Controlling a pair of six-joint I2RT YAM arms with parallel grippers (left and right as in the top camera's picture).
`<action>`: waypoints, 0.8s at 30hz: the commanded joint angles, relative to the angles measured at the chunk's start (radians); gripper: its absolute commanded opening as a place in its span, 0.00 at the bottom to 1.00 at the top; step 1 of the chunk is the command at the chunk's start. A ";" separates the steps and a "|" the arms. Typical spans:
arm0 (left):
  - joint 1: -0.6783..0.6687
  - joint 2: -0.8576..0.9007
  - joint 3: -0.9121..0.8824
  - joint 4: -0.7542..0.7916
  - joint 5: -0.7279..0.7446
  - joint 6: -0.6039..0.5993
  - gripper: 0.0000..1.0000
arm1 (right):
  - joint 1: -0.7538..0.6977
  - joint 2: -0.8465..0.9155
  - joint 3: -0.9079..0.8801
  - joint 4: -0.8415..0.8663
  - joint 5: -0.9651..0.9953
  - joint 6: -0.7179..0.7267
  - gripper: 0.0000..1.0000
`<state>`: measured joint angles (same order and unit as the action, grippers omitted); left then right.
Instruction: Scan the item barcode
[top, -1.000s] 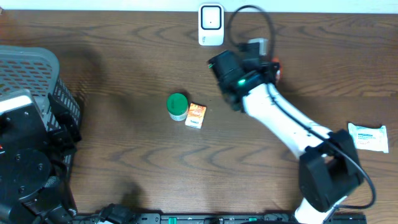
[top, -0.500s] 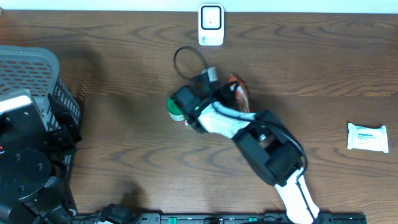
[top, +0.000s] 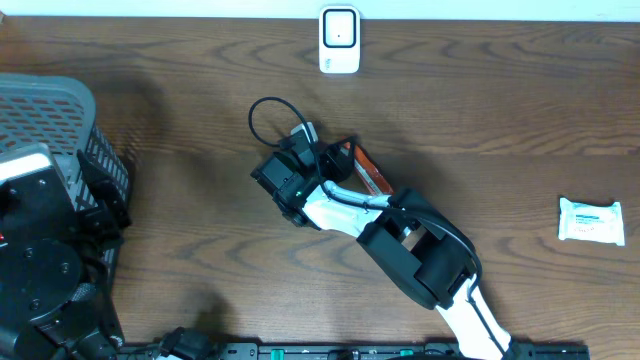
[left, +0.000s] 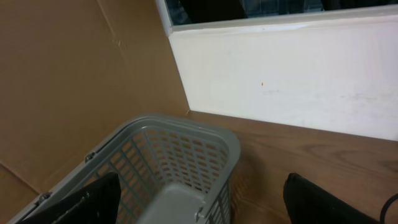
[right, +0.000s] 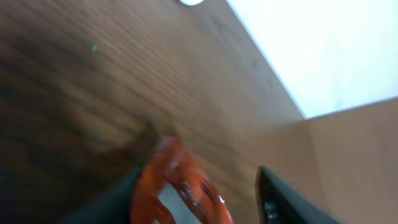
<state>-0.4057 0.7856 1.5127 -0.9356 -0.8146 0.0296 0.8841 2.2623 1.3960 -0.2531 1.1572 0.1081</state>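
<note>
One wood-grain table (top: 150, 60); scanner (top: 339, 40) near white wall (left: 298, 81).

Orange pkt (top: 368, 173), grey lattice basket (top: 50, 100), white scanner (top: 340, 40), brown woodgrain table (top: 180, 230)

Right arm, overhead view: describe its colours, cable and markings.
The right arm has white links between bulky black joint housings. A thin black cable loops off its black wrist block, ending in a grey plug, and a small green light glows there.

Right arm (top: 345, 208) sprawls across the table (top: 520, 100) (basket (top: 60, 92) blocks the left); bare wood toward the wipes packet (top: 591, 220).
</note>
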 joint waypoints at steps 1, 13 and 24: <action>0.003 0.002 -0.004 0.000 -0.009 -0.002 0.84 | 0.014 -0.015 0.004 -0.032 -0.164 0.022 0.69; 0.003 0.002 -0.004 0.000 -0.009 -0.002 0.84 | -0.043 -0.437 0.005 -0.195 -0.654 0.082 0.55; 0.003 0.002 -0.004 0.000 -0.009 -0.002 0.84 | -0.271 -0.472 -0.073 -0.420 -1.099 0.194 0.01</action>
<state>-0.4057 0.7856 1.5127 -0.9356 -0.8146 0.0296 0.6361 1.7405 1.3861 -0.6617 0.2642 0.2512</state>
